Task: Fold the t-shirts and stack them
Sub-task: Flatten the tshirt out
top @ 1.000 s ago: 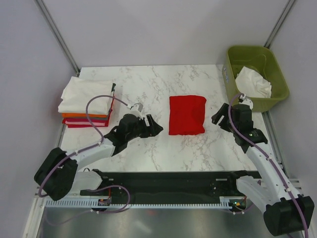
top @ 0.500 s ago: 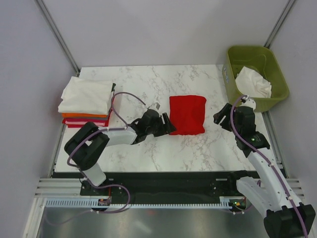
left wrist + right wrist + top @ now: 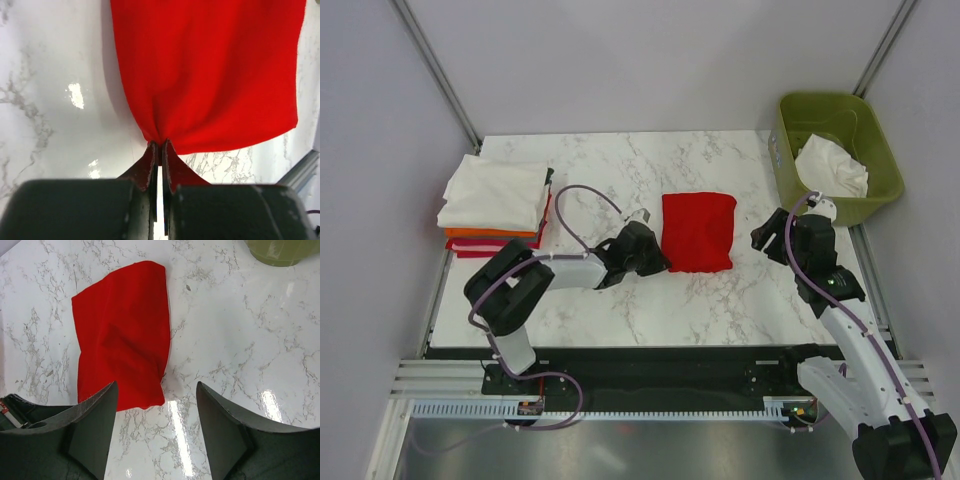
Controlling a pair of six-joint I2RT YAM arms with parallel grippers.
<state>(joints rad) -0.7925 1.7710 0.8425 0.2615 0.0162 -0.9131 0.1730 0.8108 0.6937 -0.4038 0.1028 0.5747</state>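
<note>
A folded red t-shirt (image 3: pixel 698 230) lies in the middle of the marble table. My left gripper (image 3: pixel 660 262) is at its near left corner, shut on the cloth edge; in the left wrist view the jaws pinch the red t-shirt (image 3: pixel 210 70) at the gripper (image 3: pixel 160 144). My right gripper (image 3: pixel 765 237) hovers open just right of the shirt, and the right wrist view shows the red t-shirt (image 3: pixel 122 330) ahead of the gripper (image 3: pixel 157 385), with nothing between the fingers. A stack of folded t-shirts (image 3: pixel 495 205), white on top over orange and red ones, sits at the table's left.
A green basket (image 3: pixel 880 150) stands at the back right with a crumpled white t-shirt (image 3: pixel 832 165) inside. Metal frame posts rise at both back corners. The table's near edge meets a black rail by the arm bases.
My left arm has reached right to the red t-shirt's near left corner and its jaws have shut on the cloth. The right gripper has barely moved.
</note>
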